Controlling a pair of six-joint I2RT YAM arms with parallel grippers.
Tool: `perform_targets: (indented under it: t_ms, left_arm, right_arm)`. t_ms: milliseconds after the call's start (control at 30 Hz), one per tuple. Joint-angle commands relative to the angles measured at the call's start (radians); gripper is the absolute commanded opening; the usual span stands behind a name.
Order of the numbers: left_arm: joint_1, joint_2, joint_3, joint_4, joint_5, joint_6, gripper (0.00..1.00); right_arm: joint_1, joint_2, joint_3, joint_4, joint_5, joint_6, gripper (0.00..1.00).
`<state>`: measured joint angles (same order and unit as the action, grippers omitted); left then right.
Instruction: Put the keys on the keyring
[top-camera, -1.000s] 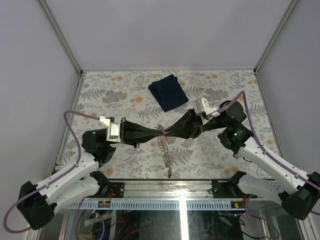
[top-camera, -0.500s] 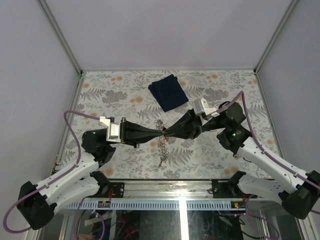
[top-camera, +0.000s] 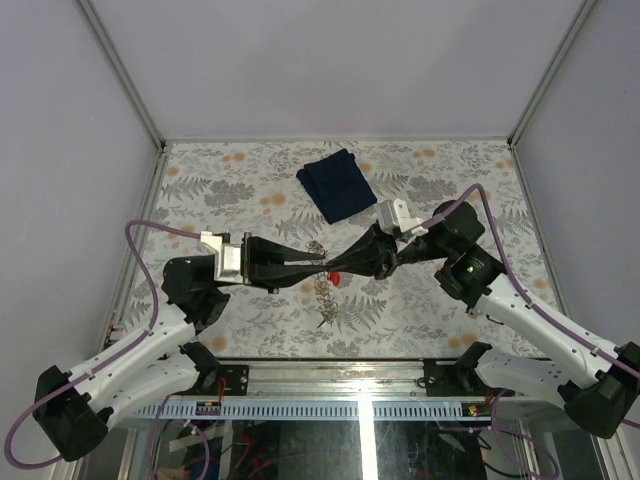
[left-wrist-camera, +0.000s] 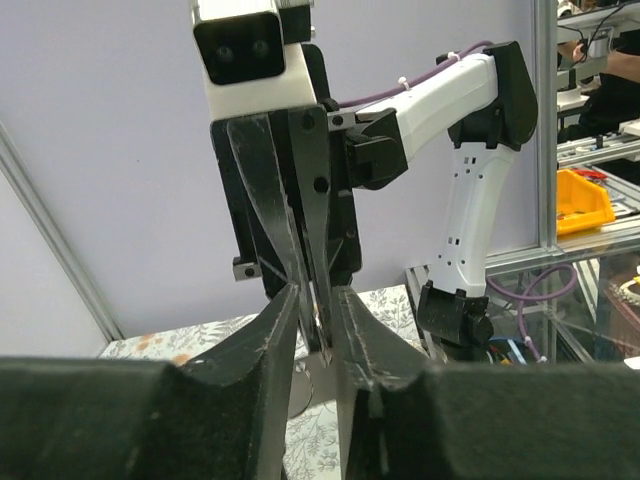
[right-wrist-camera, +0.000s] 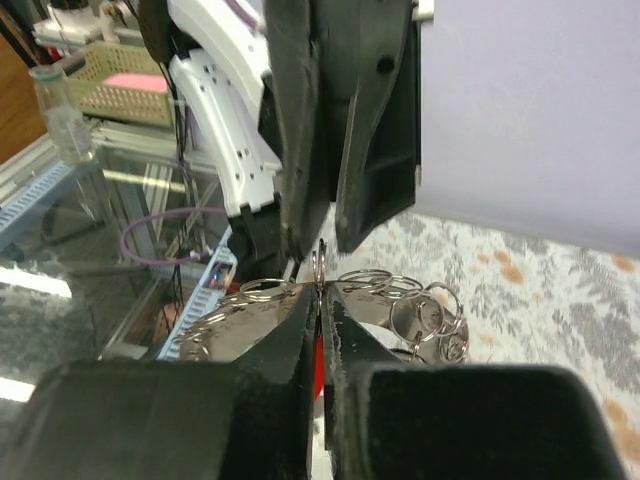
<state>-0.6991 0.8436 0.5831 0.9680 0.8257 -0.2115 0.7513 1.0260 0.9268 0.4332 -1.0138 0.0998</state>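
Keyring (top-camera: 322, 292): a silvery, finely linked chain of small rings. It sits at the centre of the floral-patterned bench (top-camera: 220, 190), directly at the point where the two gripper tips meet. From that point it trails toward 6 o'clock. Whether its lower end rests on the bench or hangs free cannot be determined.

Left gripper (top-camera: 316, 263): enters from 9 o'clock, roughly level, pointing toward 3 o'clock. Its fingers stand slightly apart and are released. In the right wrist view a thin ring edge stands in the gap and is not pinched.

Right gripper (top-camera: 333, 270): enters from 2 o'clock and stands tip to tip with the left gripper. Its fingers are clenched on a ring of the keyring, with a red key (top-camera: 337, 274) hanging beside them. The key's plastic head shows at the fingertips. The uppermost rings of the chain sit just beside this grip.

Dark blue folded cloth (top-camera: 337, 186): lies flat at 12 o'clock from the gripper tips, well apart from them and from the keyring.
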Motion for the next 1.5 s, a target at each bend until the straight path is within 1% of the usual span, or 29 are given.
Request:
perform_targets:
  t_ms: [0, 167, 300, 400, 533, 700, 1000, 1133, 1267, 1467]
  left_arm:
    - [0.006, -0.055, 0.07, -0.17, -0.039, 0.123, 0.24]
    - [0.006, -0.105, 0.121, -0.399, -0.082, 0.24, 0.28]
    - [0.005, -0.114, 0.165, -0.579, -0.126, 0.302, 0.28]
    - [0.006, -0.115, 0.189, -0.68, -0.154, 0.343, 0.28]
    - [0.007, -0.128, 0.198, -0.765, -0.206, 0.371, 0.28]
    - [0.006, -0.153, 0.188, -0.844, -0.266, 0.39, 0.28]
    - [0.006, -0.189, 0.151, -0.923, -0.276, 0.386, 0.3]
    - [0.006, -0.21, 0.118, -0.917, -0.285, 0.383, 0.3]
    - [0.006, -0.231, 0.079, -0.892, -0.292, 0.381, 0.3]
    - [0.006, -0.236, 0.05, -0.905, -0.277, 0.395, 0.29]
  right_arm:
    - [0.016, -0.034, 0.142, -0.365, 0.092, -0.276, 0.0]
    - [0.017, -0.014, 0.287, -0.729, 0.211, -0.482, 0.0]
    - [0.017, 0.022, 0.386, -0.959, 0.328, -0.567, 0.0]
    - [0.017, 0.06, 0.474, -1.126, 0.434, -0.571, 0.0]
    - [0.016, 0.11, 0.563, -1.248, 0.531, -0.499, 0.0]
    - [0.018, 0.224, 0.675, -1.414, 0.584, -0.452, 0.0]
    - [0.083, 0.374, 0.806, -1.548, 0.694, -0.417, 0.0]
    - [0.142, 0.452, 0.856, -1.618, 0.751, -0.404, 0.0]
    - [0.193, 0.534, 0.913, -1.677, 0.774, -0.392, 0.0]
    - [0.201, 0.561, 0.897, -1.711, 0.868, -0.368, 0.0]
